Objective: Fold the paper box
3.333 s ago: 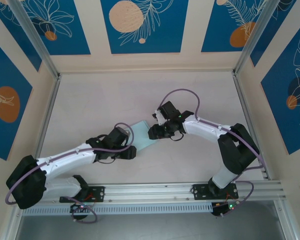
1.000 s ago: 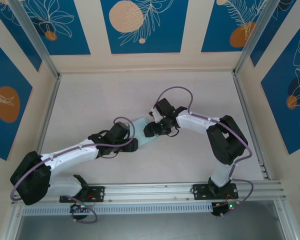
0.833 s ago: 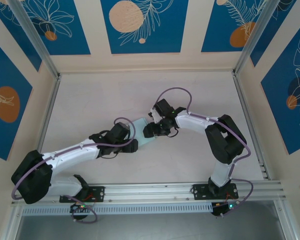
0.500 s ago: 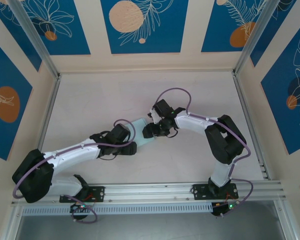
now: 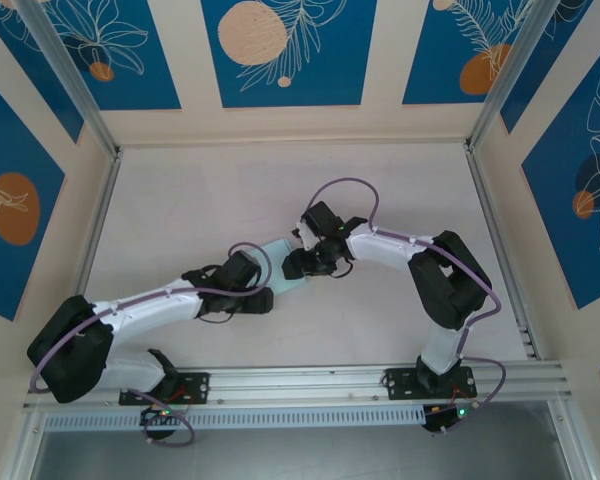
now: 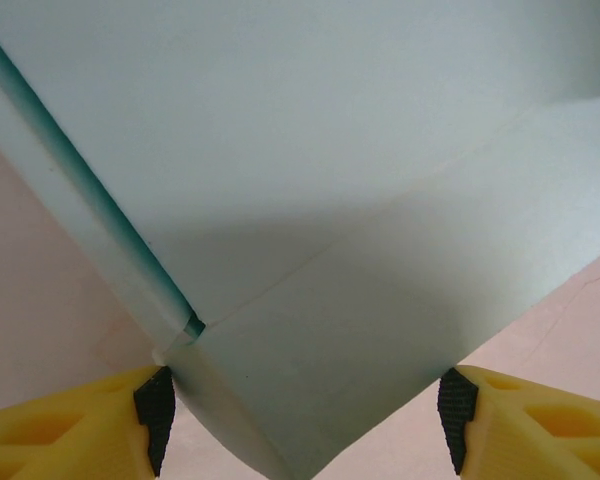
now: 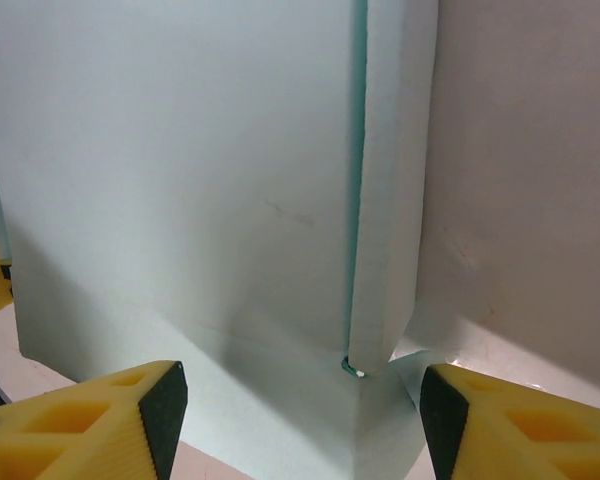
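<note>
Left gripper: jaws stand wide with one corner of the paper box between them. The black pads sit at or against the card's edges, and a firm clamp cannot be confirmed. Right gripper: likewise spread, straddling another corner, grip not determinable. The box lies mid-table between the two arms: pale blue-green thin card, smooth and matte, flat and rectangular, with a narrow folded side strip and straight creases.
</note>
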Action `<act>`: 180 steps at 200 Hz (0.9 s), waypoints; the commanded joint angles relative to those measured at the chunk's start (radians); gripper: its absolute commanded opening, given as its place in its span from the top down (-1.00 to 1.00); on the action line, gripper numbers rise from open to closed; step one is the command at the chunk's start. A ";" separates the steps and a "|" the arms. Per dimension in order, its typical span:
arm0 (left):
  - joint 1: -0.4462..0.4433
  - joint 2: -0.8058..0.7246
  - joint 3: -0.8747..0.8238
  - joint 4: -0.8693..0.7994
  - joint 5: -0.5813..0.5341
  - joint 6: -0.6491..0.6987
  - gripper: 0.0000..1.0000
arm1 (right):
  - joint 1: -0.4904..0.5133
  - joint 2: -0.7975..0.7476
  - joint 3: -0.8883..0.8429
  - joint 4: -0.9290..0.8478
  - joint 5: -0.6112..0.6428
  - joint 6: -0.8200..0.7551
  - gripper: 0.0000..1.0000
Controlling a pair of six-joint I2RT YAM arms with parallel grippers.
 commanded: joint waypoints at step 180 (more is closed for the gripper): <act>0.017 -0.001 -0.017 0.075 -0.108 -0.044 0.01 | 0.025 0.011 0.003 -0.016 -0.009 0.042 -0.05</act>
